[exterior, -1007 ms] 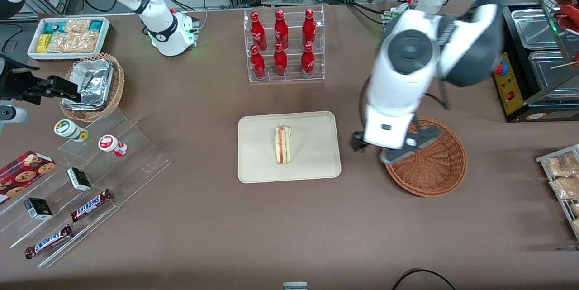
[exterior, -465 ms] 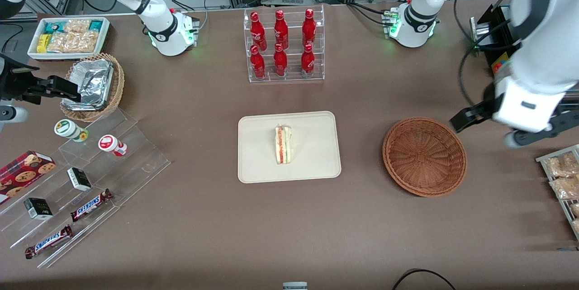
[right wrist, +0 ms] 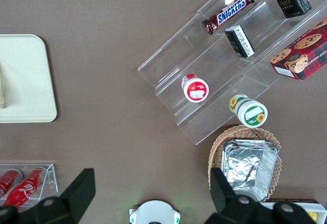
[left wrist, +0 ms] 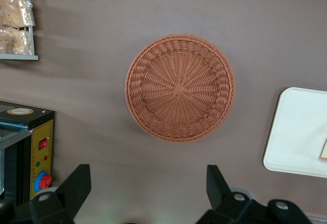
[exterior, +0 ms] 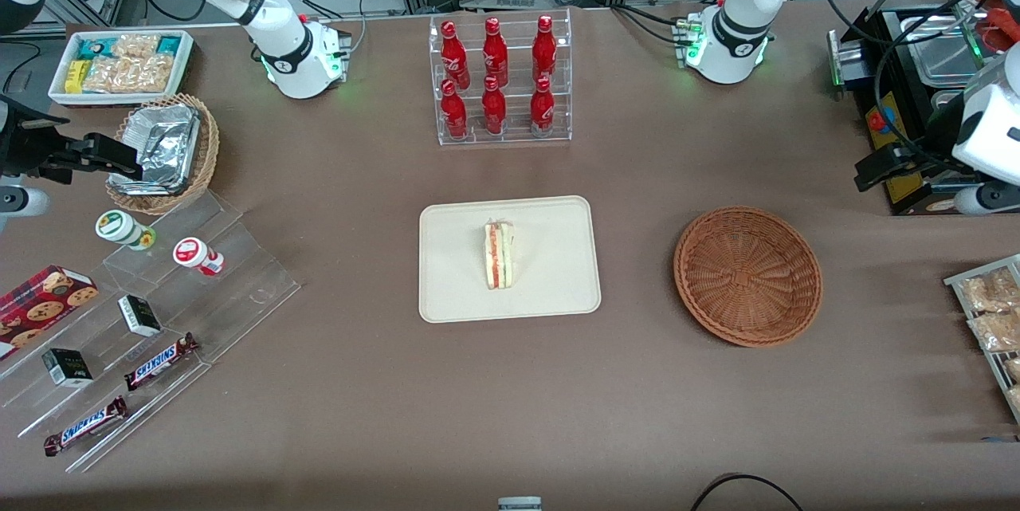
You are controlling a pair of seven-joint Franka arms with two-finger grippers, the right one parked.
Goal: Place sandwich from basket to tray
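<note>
- Brown cloth table (exterior: pixel 351 383) fills the scene, matte and flat; a broad bare stretch runs along its edge nearest the front camera, below tray and basket
- Tray (exterior: pixel 558 288): cream plastic rectangle, rounded corners, low rim; sits mid-table with open cloth on all four sides
- Sandwich (exterior: pixel 500 255) lies in the tray, about centred, clear of every rim; pale bread wedge, red-orange and green stripe along its length
- Basket (exterior: pixel 747 276): round reddish-brown wicker, shallow, radial weave; nothing in it; beside the tray toward the working arm's end, apart from it by a strip of cloth
- Gripper (left wrist: pixel 148 193) hangs high at the working arm's end of the table, off to the side of the basket; black fingers (left wrist: pixel 218 184) spread wide, holding nothing
- Clear rack of red bottles (exterior: pixel 500 80) stands farther from the front camera than the tray, well apart
</note>
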